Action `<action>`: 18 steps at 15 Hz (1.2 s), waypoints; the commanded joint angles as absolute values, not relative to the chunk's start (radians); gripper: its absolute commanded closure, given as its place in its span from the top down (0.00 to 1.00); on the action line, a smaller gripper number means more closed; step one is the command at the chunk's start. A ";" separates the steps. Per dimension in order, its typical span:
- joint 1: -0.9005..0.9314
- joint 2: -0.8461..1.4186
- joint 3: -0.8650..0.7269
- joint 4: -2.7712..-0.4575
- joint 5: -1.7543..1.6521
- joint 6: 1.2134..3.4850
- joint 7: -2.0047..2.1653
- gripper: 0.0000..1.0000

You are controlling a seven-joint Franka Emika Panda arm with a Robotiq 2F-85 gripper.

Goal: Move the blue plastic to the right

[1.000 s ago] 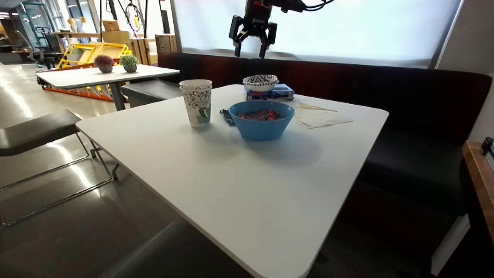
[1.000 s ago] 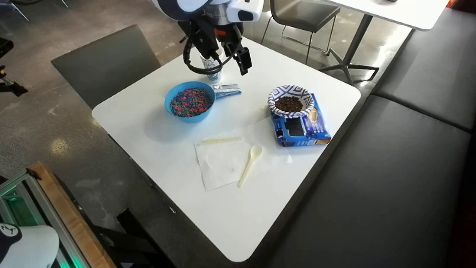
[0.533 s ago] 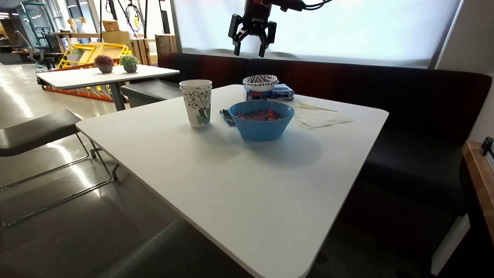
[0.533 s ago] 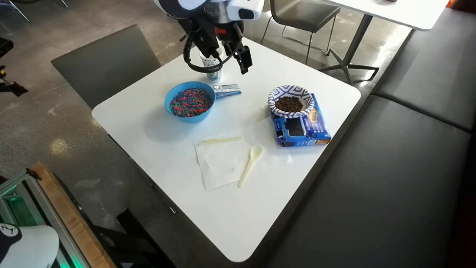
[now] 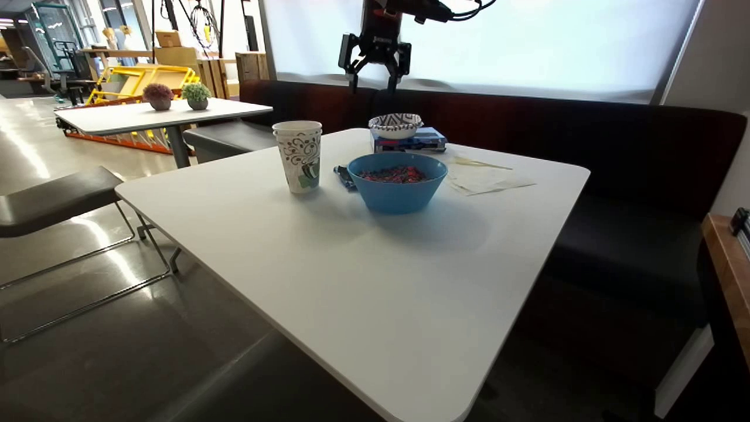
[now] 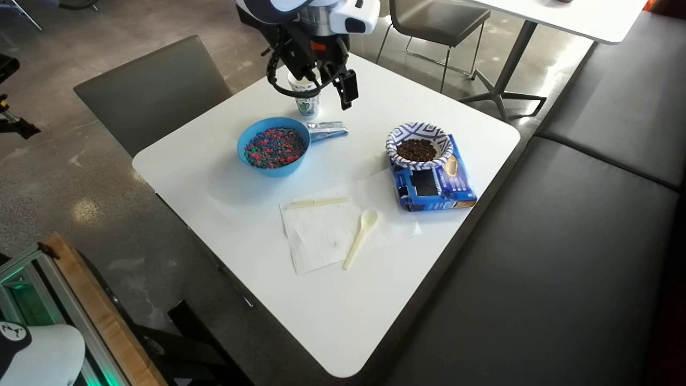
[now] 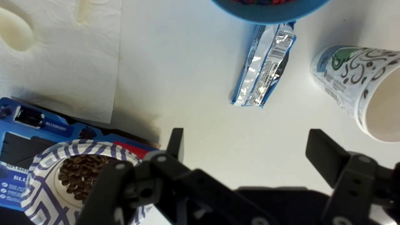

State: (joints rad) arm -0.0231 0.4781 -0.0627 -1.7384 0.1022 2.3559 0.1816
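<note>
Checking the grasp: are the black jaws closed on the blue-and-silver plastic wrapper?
No: in the wrist view the jaws stand apart, the wrapper lying on the white table.

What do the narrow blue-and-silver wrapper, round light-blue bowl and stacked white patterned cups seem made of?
Narrow blue-and-silver wrapper: glossy plastic film or foil, judging by creases and sharp highlights. Round light-blue bowl: probably smooth plastic, given its even colour and thin rim. Stacked white patterned cups: likely paper, fairly matte, with printed swirls and lipped rims.

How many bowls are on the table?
2: the blue bowl by the wrapper, and the patterned bowl on the box. Any nested underneath would be hidden.
</note>
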 commanded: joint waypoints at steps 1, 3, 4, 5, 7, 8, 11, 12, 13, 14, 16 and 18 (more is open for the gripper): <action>-0.027 0.594 -0.051 -1.590 0.114 2.237 0.214 1.00; -0.029 0.646 -0.044 -1.528 0.122 2.183 0.215 1.00; -0.033 0.671 -0.040 -1.503 0.132 2.163 0.214 1.00; -0.037 0.695 -0.036 -1.480 0.142 2.148 0.211 1.00; -0.043 0.737 -0.029 -1.441 0.165 2.126 0.212 1.00; -0.045 0.757 -0.027 -1.423 0.174 2.118 0.212 1.00; -0.054 0.820 -0.022 -1.373 0.197 2.119 0.209 1.00; -0.055 0.837 -0.022 -1.358 0.201 2.122 0.213 1.00; -0.056 0.855 -0.021 -1.341 0.203 2.122 0.214 1.00; -0.057 0.871 -0.018 -1.323 0.205 2.117 0.214 1.00; -0.058 0.905 -0.015 -1.284 0.207 2.094 0.222 1.00; -0.057 0.933 -0.010 -1.249 0.209 2.062 0.233 1.00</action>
